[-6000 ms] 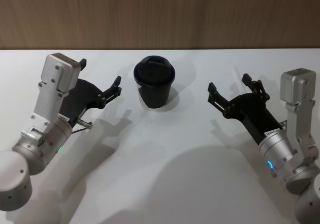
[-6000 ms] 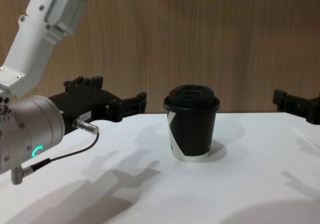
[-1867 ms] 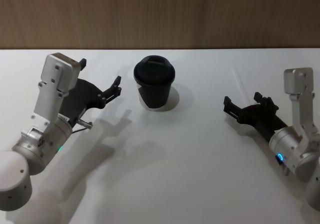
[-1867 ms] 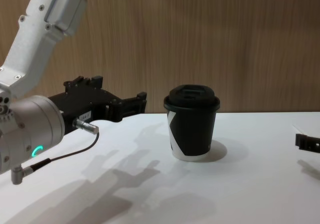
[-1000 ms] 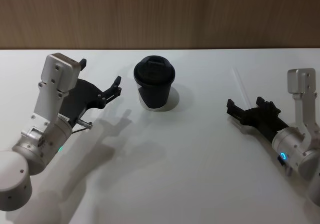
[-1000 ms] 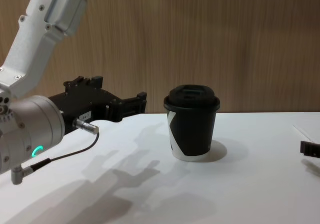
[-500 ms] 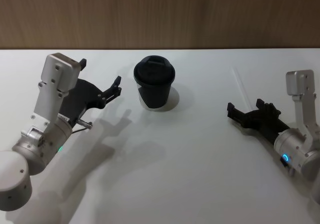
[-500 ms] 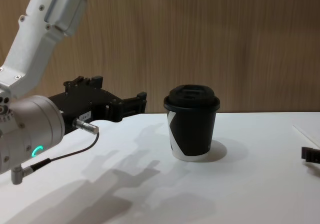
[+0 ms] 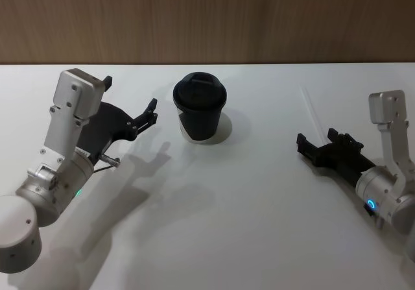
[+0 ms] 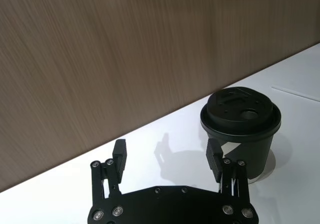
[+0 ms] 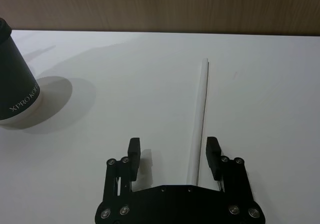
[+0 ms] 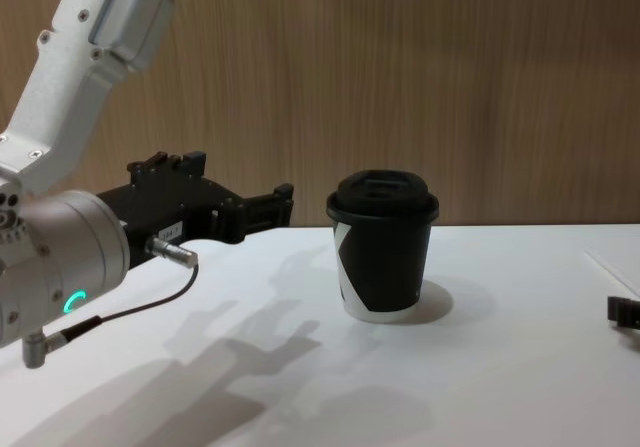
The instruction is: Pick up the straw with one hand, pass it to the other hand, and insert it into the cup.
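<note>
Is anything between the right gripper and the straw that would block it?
Nothing visible does. The straw lies flat on the white table, its near end between the fingers of the open right gripper in the right wrist view. The cup stands off to the side, with the left gripper open beside it.

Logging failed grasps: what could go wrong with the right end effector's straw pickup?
1. The straw lies off-centre between the fingers of the open right end effector; closing may roll it aside.
2. It lies flat on the table, so fingers could scrape or close above it.
3. The left end effector hovers open near the cup; a handover might bump it.
</note>
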